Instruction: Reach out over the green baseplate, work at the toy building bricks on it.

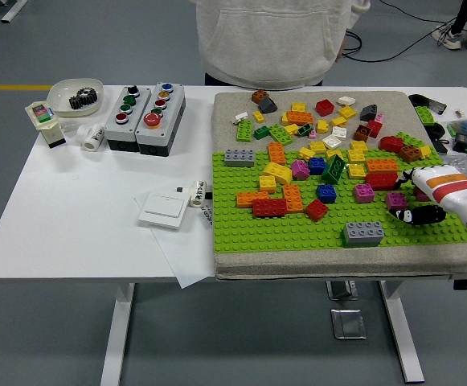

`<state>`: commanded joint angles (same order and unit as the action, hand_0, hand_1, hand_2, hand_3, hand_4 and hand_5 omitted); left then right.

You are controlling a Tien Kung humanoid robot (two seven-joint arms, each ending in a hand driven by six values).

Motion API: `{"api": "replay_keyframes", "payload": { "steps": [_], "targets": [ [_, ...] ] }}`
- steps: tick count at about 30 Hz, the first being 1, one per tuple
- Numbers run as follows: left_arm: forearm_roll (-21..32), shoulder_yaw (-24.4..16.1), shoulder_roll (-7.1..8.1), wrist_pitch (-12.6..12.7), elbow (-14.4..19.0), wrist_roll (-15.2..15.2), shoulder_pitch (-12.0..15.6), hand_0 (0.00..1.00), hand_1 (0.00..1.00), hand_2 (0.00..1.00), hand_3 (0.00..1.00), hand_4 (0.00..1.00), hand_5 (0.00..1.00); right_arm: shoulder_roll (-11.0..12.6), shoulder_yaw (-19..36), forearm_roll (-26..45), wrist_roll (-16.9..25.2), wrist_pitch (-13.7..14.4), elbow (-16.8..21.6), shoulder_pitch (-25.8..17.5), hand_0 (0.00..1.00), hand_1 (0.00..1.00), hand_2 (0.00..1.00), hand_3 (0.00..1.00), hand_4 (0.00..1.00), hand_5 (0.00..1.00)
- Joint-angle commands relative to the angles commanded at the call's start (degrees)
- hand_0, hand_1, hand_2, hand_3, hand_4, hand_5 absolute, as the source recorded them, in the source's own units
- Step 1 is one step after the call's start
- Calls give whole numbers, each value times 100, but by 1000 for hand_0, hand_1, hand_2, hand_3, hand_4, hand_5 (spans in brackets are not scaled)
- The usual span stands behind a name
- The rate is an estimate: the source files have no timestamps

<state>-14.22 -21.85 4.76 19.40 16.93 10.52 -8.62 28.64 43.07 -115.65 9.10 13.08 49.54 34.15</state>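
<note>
Right hand [423, 203], white with black fingers, over the right edge of the flat green studded baseplate [297, 233]; grip impossible to tell. Loose plastic bricks scattered across it, magenta square brick [395, 200] nearest. Best approached slowly, from above, avoiding neighbours.

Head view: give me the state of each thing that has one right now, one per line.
Right robot hand: over the green baseplate's right edge, holding nothing, fingers open.
Gray brick: flat on baseplate, untouched.
Bowl: upright, gear inside.
Button boxes: unpressed.
Person: hands not on the table.
</note>
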Motion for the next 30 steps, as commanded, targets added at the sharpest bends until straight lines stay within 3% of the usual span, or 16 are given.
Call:
{"api": "replay_keyframes", "payload": {
  "steps": [13, 30],
  "targets": [
    [-134, -67, 2, 0, 5, 51, 9, 604, 689, 653, 549, 564, 611, -89, -56, 24, 165, 135, -280, 13, 626, 592, 637, 583, 781, 452],
    [-141, -63, -3, -1, 16, 59, -42, 601, 690, 654, 549, 565, 612, -124, -67, -104, 220, 311, -373, 37, 544, 522, 568, 496, 740, 464]
  ]
}}
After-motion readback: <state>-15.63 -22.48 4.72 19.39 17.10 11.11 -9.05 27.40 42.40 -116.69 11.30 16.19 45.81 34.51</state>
